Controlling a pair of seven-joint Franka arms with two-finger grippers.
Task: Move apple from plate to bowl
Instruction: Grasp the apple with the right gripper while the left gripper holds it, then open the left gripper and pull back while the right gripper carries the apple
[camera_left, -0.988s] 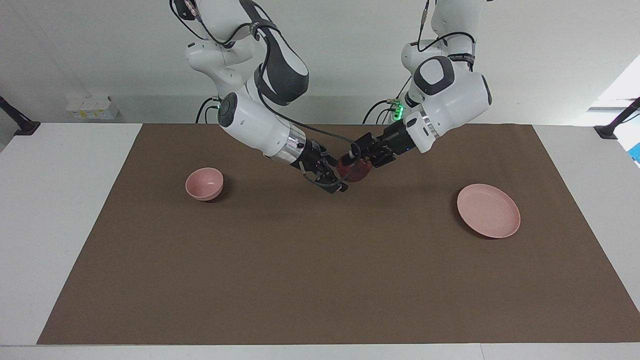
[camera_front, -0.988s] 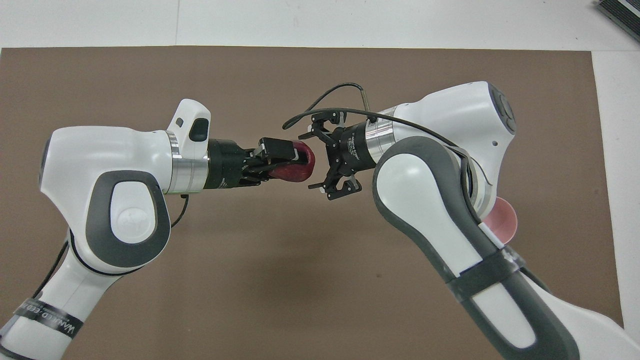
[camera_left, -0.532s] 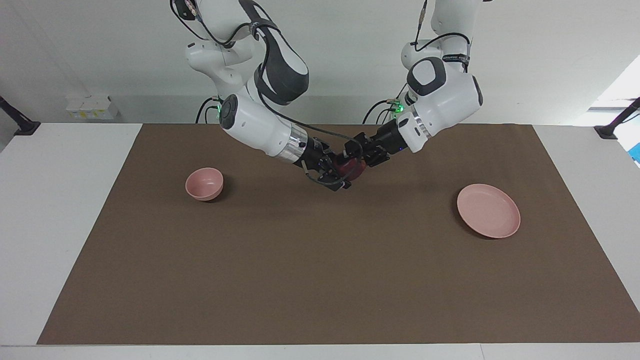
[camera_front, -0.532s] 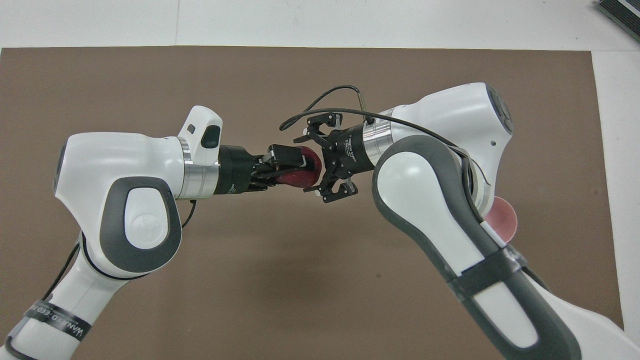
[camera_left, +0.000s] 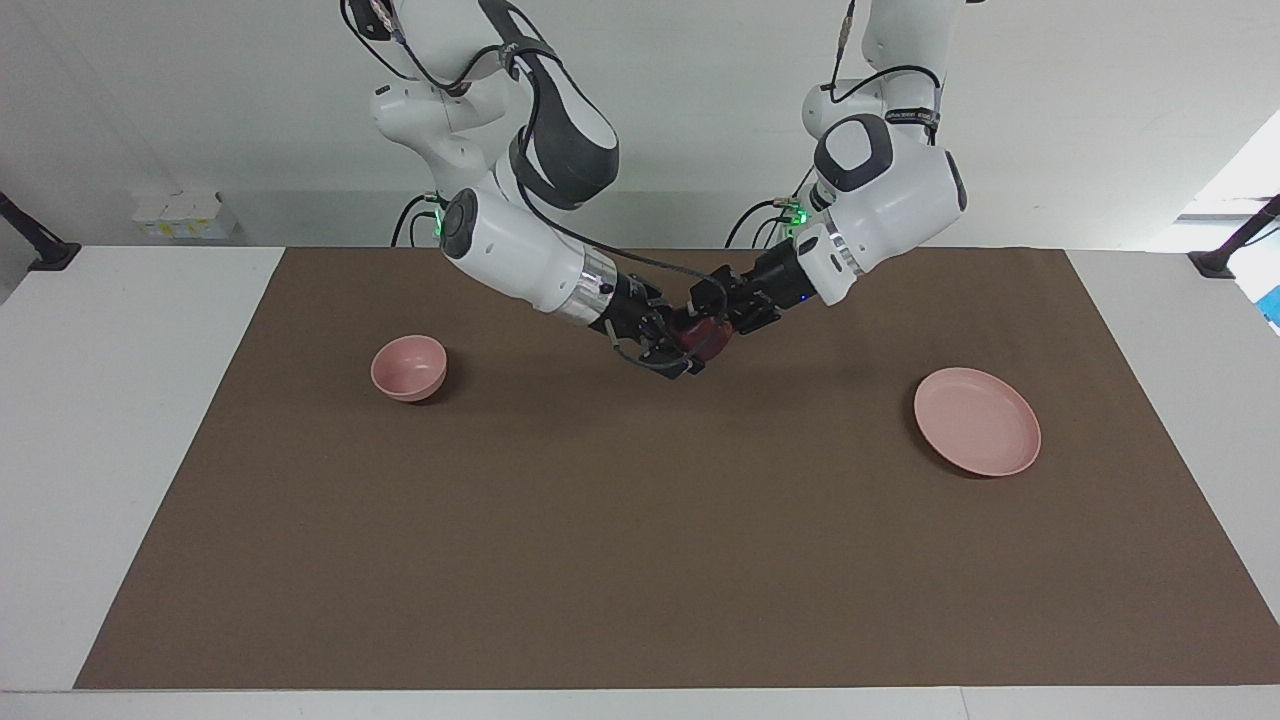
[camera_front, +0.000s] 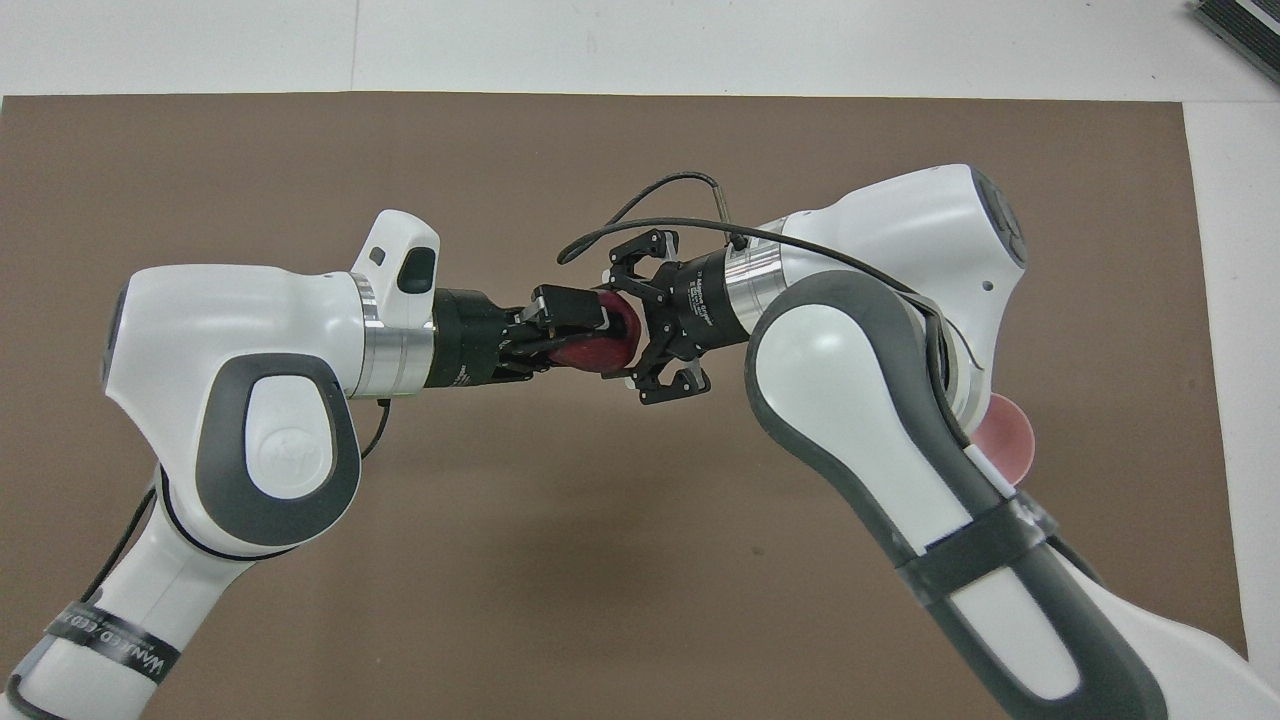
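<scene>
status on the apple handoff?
Left hand shut on apple, mid-air over the mat. Right hand around the apple. Plate bare; bowl unobstructed.

a white table (camera_left: 120, 420) is filling most of the facing view, and a brown mat (camera_left: 640, 550) is covering its middle, leaving white margins at both ends. a plain pale wall (camera_left: 1080, 110) is rising along the table's edge. a small white box (camera_left: 183, 215), possibly a socket unit, is sitting at the foot of the wall. black clamp stands (camera_left: 1235, 240) are gripping both table ends. bright light is entering at a window-like opening (camera_left: 1245, 175). a dark ribbed object (camera_front: 1240, 25) is lying at a corner.
</scene>
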